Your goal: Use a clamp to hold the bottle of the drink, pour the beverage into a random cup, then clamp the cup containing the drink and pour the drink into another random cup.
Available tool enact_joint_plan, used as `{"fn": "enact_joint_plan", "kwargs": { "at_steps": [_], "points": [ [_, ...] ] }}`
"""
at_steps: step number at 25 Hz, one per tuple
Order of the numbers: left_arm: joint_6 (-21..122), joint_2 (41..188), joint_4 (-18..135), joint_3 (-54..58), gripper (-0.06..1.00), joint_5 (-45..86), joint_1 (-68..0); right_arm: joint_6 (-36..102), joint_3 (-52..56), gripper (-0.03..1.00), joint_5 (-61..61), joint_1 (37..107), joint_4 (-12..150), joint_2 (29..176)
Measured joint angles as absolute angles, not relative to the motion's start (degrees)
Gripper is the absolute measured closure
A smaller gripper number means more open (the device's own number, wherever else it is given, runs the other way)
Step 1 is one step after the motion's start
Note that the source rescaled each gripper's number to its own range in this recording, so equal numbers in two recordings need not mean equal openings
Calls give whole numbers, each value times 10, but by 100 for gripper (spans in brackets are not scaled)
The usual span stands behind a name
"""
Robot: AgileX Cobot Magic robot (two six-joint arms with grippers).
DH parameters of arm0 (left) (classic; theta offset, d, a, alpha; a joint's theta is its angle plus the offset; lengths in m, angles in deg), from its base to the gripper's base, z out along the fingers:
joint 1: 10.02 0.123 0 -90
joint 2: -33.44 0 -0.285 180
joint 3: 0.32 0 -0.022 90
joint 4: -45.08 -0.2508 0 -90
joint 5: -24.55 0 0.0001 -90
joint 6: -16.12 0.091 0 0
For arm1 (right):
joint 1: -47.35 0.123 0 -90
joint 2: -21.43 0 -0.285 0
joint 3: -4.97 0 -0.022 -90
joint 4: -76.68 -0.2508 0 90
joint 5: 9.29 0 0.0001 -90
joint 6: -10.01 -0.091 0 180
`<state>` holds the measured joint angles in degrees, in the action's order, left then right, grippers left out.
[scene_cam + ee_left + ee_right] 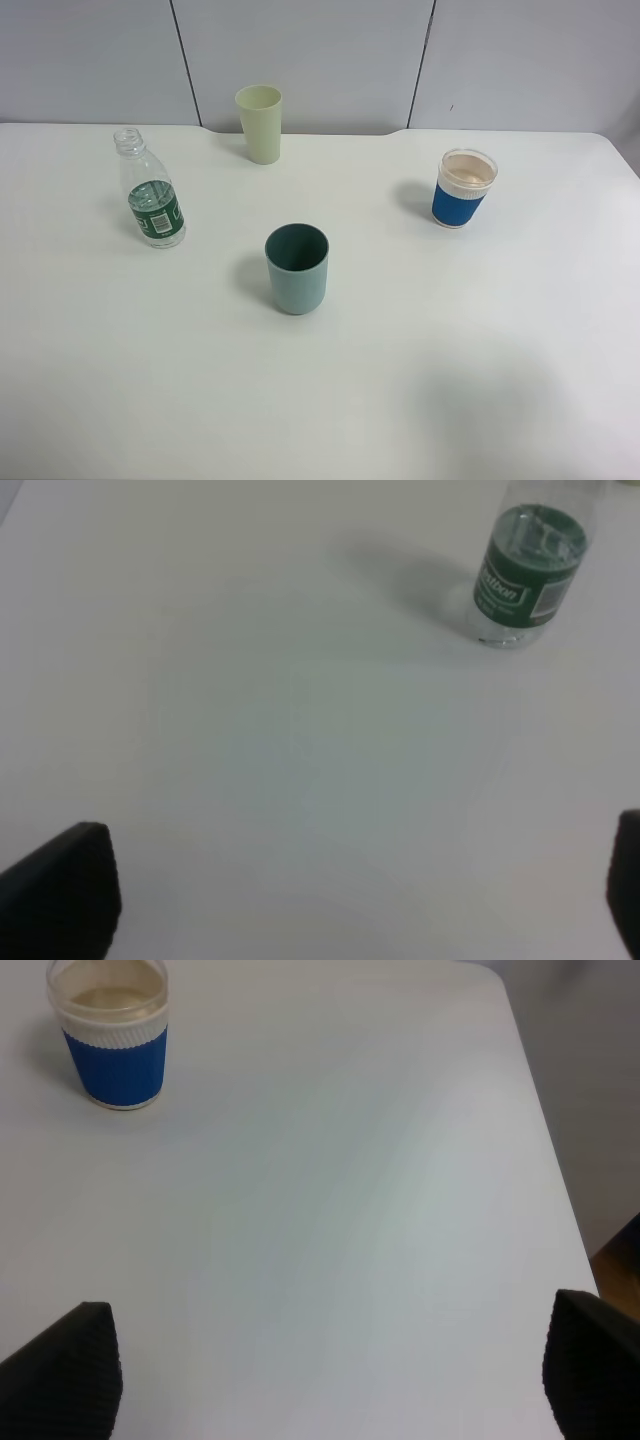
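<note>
The capless clear bottle (pixel 151 190) with a green label stands upright at the left of the white table (pixel 480 380); it also shows in the left wrist view (pixel 527 573). The teal cup (pixel 297 268) stands upright in the middle. The blue-sleeved white cup (pixel 465 188) stands at the right and shows in the right wrist view (pixel 109 1034). Neither arm shows in the exterior high view. My left gripper (pixel 350 900) is open and empty, well short of the bottle. My right gripper (pixel 330 1370) is open and empty, well short of the blue-sleeved cup.
A pale yellow-green cup (pixel 260 123) stands at the back, near a grey panelled wall (pixel 320 50). The table's right edge (pixel 545 1130) shows in the right wrist view, with floor beyond it.
</note>
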<state>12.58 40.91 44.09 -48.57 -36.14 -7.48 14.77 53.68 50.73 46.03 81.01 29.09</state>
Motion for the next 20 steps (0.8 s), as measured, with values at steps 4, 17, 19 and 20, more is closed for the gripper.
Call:
{"fn": "enact_joint_plan", "kwargs": {
  "at_steps": [4,17,19,20],
  "points": [
    [126,409,441,-486,-5,-361,-75,148,537,45,507,460,810,291],
    [125,409,441,-486,-5,-361,-75,148,537,45,507,460,810,291],
    [125,409,441,-486,-5,-361,-75,148,537,45,507,460,810,291],
    [125,409,441,-486,-5,-361,-75,148,537,45,507,460,810,291]
  ]
}}
